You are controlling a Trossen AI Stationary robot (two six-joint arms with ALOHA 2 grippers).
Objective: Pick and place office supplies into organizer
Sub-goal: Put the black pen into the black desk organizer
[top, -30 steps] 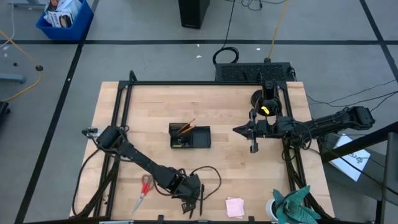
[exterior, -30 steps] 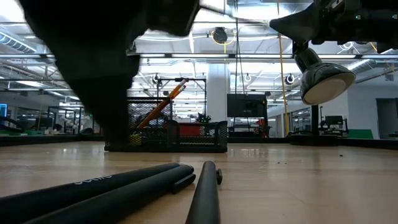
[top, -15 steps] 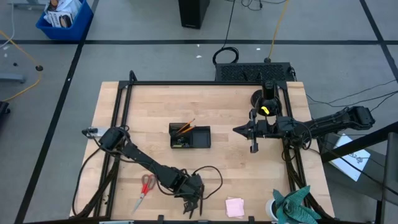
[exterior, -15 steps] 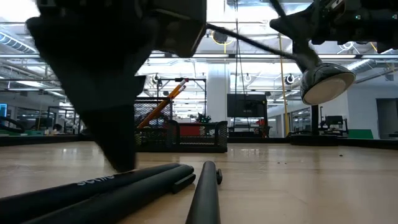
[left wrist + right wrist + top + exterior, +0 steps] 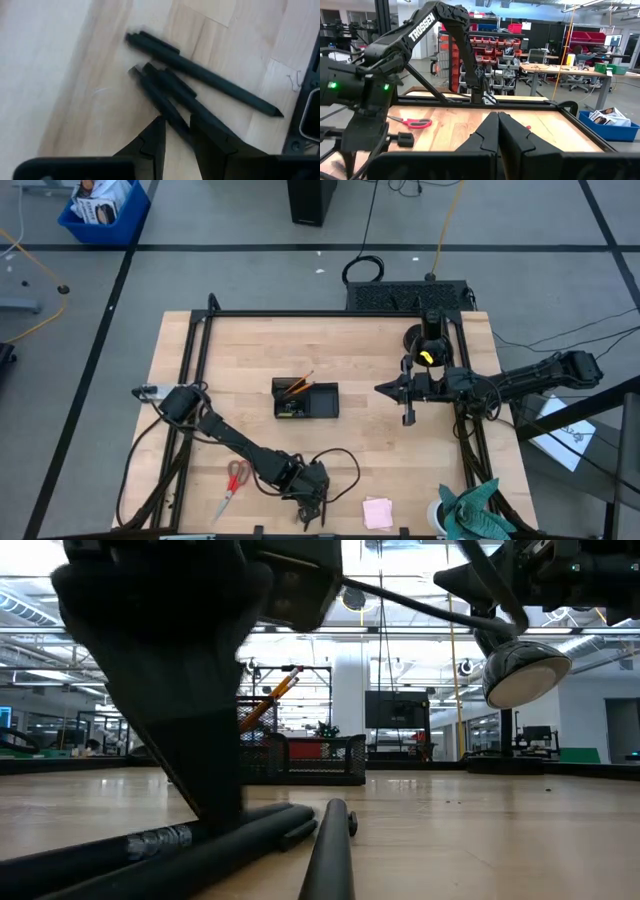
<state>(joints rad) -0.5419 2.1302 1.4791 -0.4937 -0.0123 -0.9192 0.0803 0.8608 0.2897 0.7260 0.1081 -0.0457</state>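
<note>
Near the worktop's front edge, left gripper (image 5: 176, 134) straddles one black pen (image 5: 162, 102), fingers part-spread; should center before pinching.

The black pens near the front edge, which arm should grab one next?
Left. Its end effector is already down over the pens, fingers straddling one. The right end effector is shut and hangs far off, beyond the organizer.

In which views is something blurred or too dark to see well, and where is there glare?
Low view: the left gripper is a dark silhouette against bright ceiling lights, and the near black pens are soft. Left wrist view: the black pens are slightly blurred; one side of the table looks washed out. Right wrist view: sharp and evenly lit.
</note>
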